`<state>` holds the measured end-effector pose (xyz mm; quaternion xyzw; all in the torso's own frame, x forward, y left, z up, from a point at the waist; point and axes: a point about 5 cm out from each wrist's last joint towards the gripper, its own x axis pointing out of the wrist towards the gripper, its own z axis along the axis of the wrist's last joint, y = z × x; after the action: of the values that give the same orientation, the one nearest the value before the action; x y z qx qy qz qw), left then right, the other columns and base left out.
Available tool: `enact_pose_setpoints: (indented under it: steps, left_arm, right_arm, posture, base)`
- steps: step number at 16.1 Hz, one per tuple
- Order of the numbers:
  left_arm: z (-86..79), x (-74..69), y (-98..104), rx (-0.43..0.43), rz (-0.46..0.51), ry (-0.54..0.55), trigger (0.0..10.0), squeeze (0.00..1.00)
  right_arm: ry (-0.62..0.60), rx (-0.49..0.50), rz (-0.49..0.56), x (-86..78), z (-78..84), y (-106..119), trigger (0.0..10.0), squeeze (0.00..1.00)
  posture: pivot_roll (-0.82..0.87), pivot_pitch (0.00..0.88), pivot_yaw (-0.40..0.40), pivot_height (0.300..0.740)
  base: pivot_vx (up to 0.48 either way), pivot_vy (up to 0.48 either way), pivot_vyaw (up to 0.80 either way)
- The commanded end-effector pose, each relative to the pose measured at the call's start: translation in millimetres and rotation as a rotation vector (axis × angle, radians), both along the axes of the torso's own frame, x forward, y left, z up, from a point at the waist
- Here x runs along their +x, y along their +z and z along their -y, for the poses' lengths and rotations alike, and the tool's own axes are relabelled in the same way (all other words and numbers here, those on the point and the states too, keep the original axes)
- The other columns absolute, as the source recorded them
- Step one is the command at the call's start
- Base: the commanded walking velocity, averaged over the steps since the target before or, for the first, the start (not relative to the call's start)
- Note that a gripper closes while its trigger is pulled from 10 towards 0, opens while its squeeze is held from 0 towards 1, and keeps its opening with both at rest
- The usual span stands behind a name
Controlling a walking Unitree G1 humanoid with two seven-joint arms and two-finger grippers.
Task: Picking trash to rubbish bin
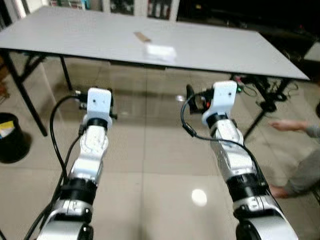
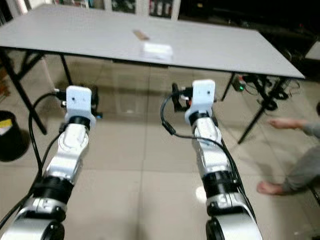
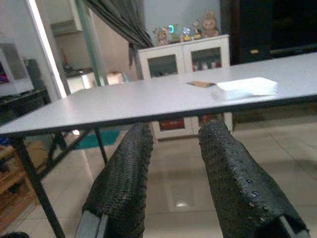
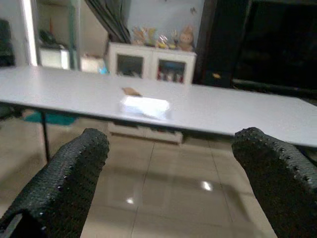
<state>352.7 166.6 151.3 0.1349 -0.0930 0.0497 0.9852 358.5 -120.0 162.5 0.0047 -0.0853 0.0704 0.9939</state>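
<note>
Standing on the tiled floor (image 1: 150, 165), the robot faced a long grey table (image 1: 75, 35). A white packet (image 1: 160, 51) lay on the table near the front edge, and a small brown scrap (image 1: 142, 36) lay just behind it. Both arms were held out in front, higher than the table top. The left gripper (image 3: 173, 163) pointed at the table edge, and its two black fingers (image 3: 124, 183) were a little apart with nothing between them. The right gripper (image 4: 168, 168) had its fingers (image 4: 69, 178) spread wide apart, also holding nothing, and the white packet sat on the table straight ahead of it. A black bin (image 1: 11, 137) stood on the floor off to the robot's left, next to a table leg. A person's hand (image 1: 287, 125) and bare foot (image 1: 282, 190) were on the right side.
</note>
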Motion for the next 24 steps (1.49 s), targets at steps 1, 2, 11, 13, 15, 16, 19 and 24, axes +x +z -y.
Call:
enact_pose_setpoints:
  steps: [1,2,11,13,15,16,19,24]
  left_arm:
    - [7.3,0.9,2,0.0,0.001,-0.018,10.0,0.0]
    - [7.1,1.3,2,0.0,0.001,-0.019,10.0,0.0]
    - [18.4,4.2,5,-0.018,0.002,-0.08,10.0,0.0]
    - [15.5,4.0,5,-0.018,-0.005,-0.068,10.0,0.0]
    - [14.4,4.3,6,-0.012,-0.004,-0.066,10.0,0.0]
    - [14.2,4.6,6,-0.011,-0.003,-0.065,10.0,0.0]
    - [15.6,5.9,8,-0.007,-0.004,-0.066,10.0,0.0]
    - [16.1,6.2,8,0.001,-0.008,-0.07,10.0,0.0]
  right_arm:
    - [-0.025,0.002,-0.01,1.3,8.9,0,10.0,0.0]
    - [-0.025,0.003,-0.011,1.5,8.9,0,10.0,0.0]
    - [-0.037,0.007,-0.015,3.1,10.2,-1,10.0,0.0]
    - [-0.033,0.006,-0.017,3.0,9.4,-1,10.0,0.0]
    - [-0.029,0.001,-0.021,3.3,8.4,-2,10.0,0.0]
    - [-0.028,0.001,-0.021,3.5,8.0,-2,10.0,0.0]
    - [-0.021,0.003,-0.015,4.2,6.8,0,10.0,0.0]
    - [-0.018,0.003,-0.017,3.2,6.1,-1,10.0,0.0]
  posture:
    - [0.01,0.0,-0.096,0.74]
    - [0.01,0.0,-0.093,0.74]
    - [0.01,0.0,-0.083,0.74]
    - [0.01,0.0,-0.085,0.74]
    - [0.01,0.0,-0.085,0.74]
    - [0.01,0.0,-0.084,0.74]
    - [0.0,0.0,-0.083,0.74]
    - [0.0,0.0,-0.078,0.74]
  base:
    - [0.0,-0.315,0.0]
    - [0.0,-0.247,0.0]
    - [0.03,0.0,0.0]
    - [0.39,0.0,0.0]
    - [0.427,0.0,0.0]
    - [0.435,0.0,0.0]
    - [0.437,0.0,0.0]
    - [0.439,0.0,0.0]
